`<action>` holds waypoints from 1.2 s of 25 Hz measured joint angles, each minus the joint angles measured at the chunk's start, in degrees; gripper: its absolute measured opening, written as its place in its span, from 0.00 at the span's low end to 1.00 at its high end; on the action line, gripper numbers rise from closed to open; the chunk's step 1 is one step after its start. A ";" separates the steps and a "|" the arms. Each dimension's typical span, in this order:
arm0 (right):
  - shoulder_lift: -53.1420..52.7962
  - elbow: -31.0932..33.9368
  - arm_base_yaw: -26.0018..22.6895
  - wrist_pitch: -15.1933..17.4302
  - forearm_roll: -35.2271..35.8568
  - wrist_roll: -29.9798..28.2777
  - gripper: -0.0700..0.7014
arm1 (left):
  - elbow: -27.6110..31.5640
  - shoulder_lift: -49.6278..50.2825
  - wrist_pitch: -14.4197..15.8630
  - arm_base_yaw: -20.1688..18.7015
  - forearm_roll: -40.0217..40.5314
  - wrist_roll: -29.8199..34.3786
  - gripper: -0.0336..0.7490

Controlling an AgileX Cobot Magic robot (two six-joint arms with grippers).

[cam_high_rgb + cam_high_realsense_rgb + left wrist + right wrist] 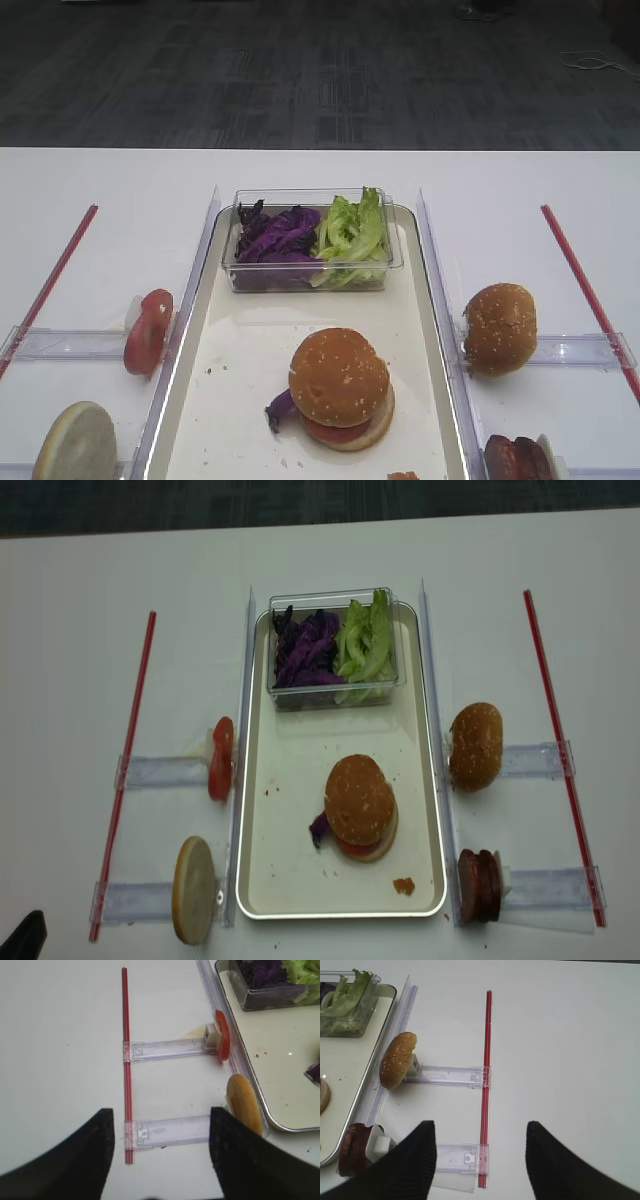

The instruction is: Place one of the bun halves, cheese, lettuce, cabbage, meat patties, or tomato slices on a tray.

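Overhead layout of the burger station. The tray [425, 780] lies at the centre of a white table [80, 600]. At its far end stands a clear plastic tub [330, 692] holding the cabbage [305, 650] on the left and the lettuce [365, 640] on the right. Nearer the front sits an assembled burger [360, 805], topped by a seeded bun, with a tomato layer and a purple strip showing at its lower edge; a small reddish scrap [403, 885] lies near the tray's front right corner.

Clear plastic holders flank the tray, each running out to a red rod [555, 730]. On the right stand one of the bun halves [475, 745] and, nearer, the meat patties [478, 885], both on edge just outside the rim. On the left stand the tomato slices [221, 758] and a pale flat bun disc [194, 890].

The right gripper [480, 1160] hovers in front of the right holders, fingers spread and empty. The left gripper [160, 1155] hangs likewise in front of the left holders, released, holding nothing. Dark carpet lies beyond the table.
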 joint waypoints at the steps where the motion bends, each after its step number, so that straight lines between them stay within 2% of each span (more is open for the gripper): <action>1: 0.00 0.00 0.00 0.00 0.00 0.00 0.64 | 0.00 0.00 0.00 0.00 0.00 0.00 0.55; 22: 0.00 0.00 0.00 0.00 0.00 0.00 0.64 | 0.00 0.00 0.00 0.00 0.00 0.00 0.55; 30: 0.00 0.00 0.00 0.00 0.00 0.00 0.57 | 0.00 0.00 0.00 0.00 0.00 0.00 0.55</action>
